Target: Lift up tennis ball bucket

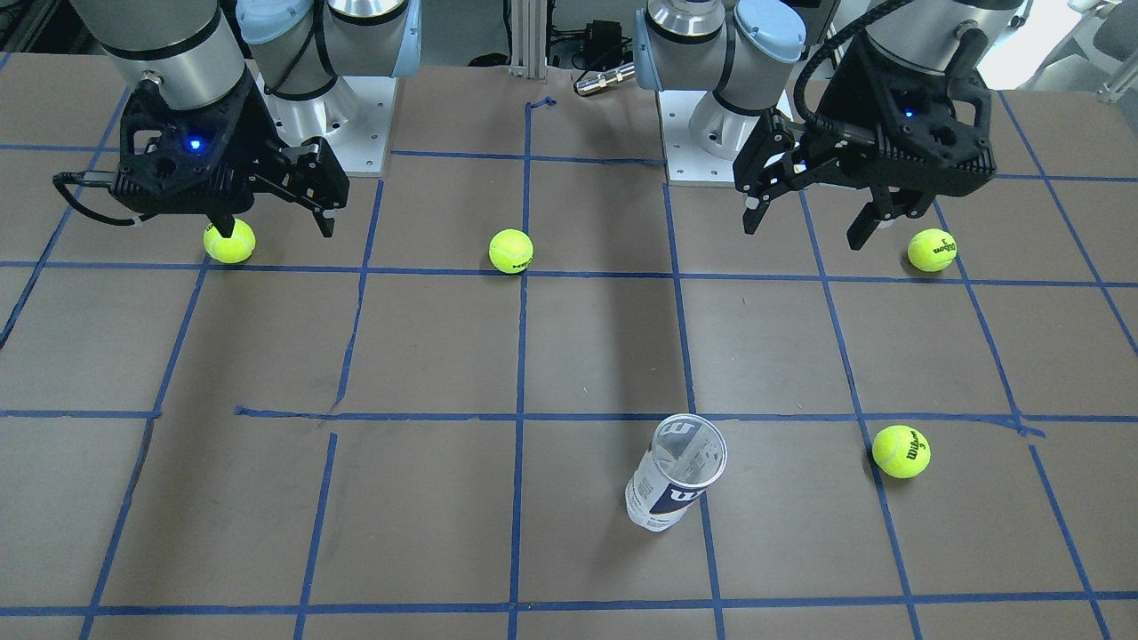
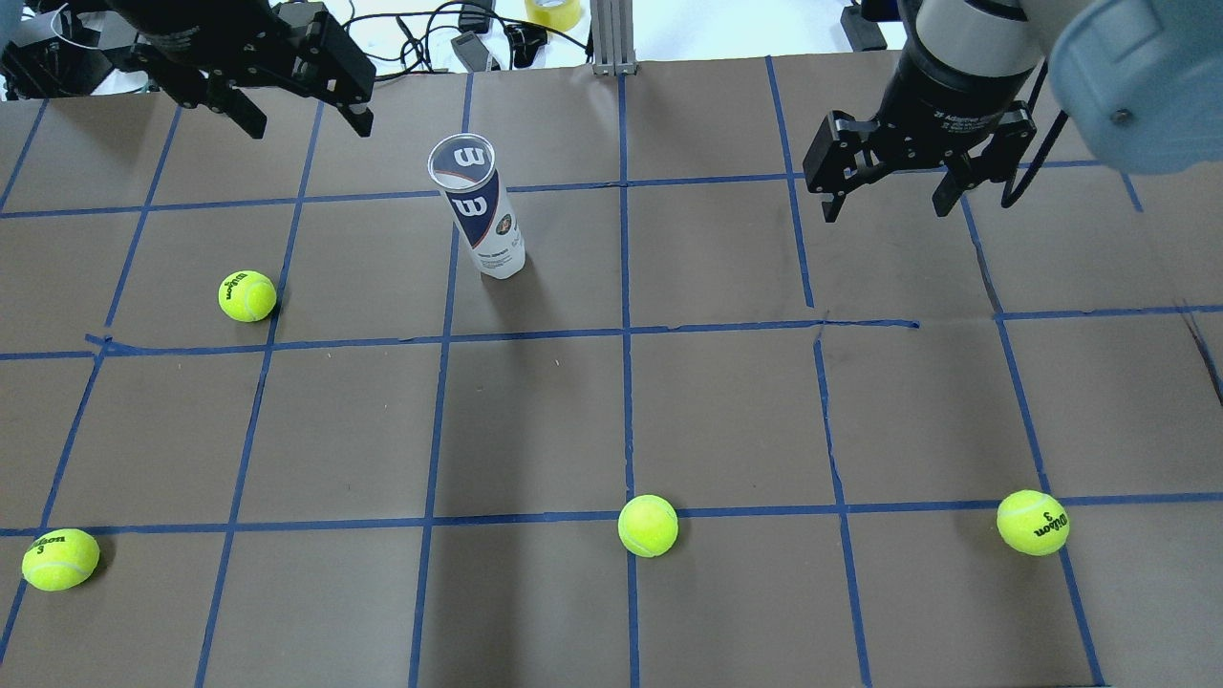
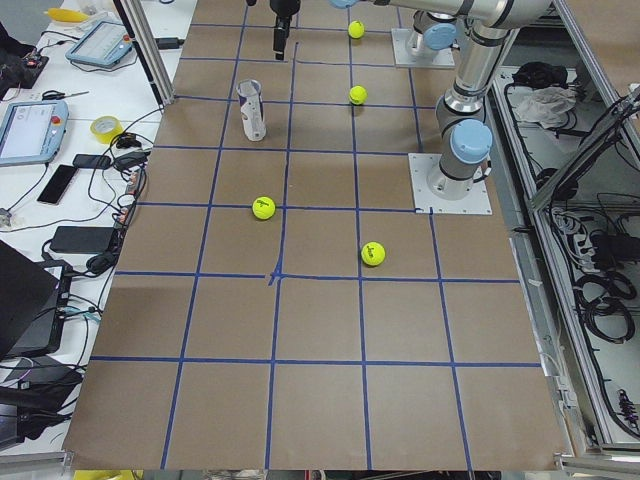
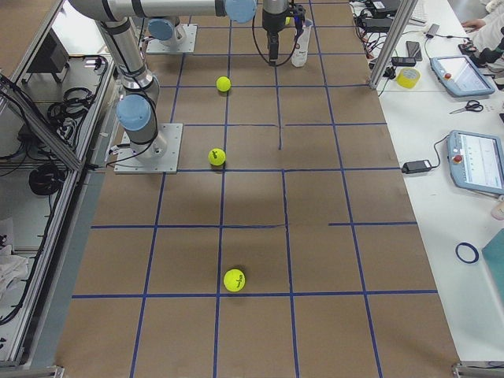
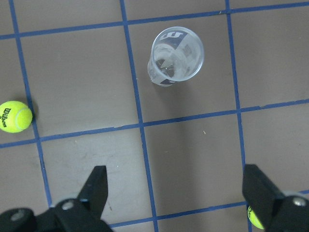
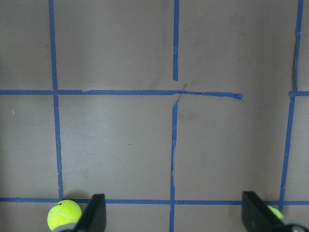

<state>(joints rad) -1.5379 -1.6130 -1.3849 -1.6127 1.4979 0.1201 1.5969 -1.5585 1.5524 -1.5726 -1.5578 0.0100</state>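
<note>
The tennis ball bucket point(image 1: 676, 476) is a clear tube with a white and navy Wilson label. It stands upright on the brown table with its top open, and looks empty in the left wrist view point(image 5: 175, 57). It also shows in the overhead view point(image 2: 482, 215). My left gripper point(image 1: 805, 229) is open and empty, high above the table, well short of the bucket on the robot's side; its fingers point(image 5: 96, 188) frame the floor below the bucket. My right gripper point(image 1: 276, 227) is open and empty, far to the other side.
Several yellow-green tennis balls lie loose on the table: one point(image 2: 247, 295) left of the bucket, one point(image 2: 60, 559) at the near left, one point(image 2: 648, 525) in the middle, one point(image 2: 1033, 522) at the right. Blue tape lines grid the table.
</note>
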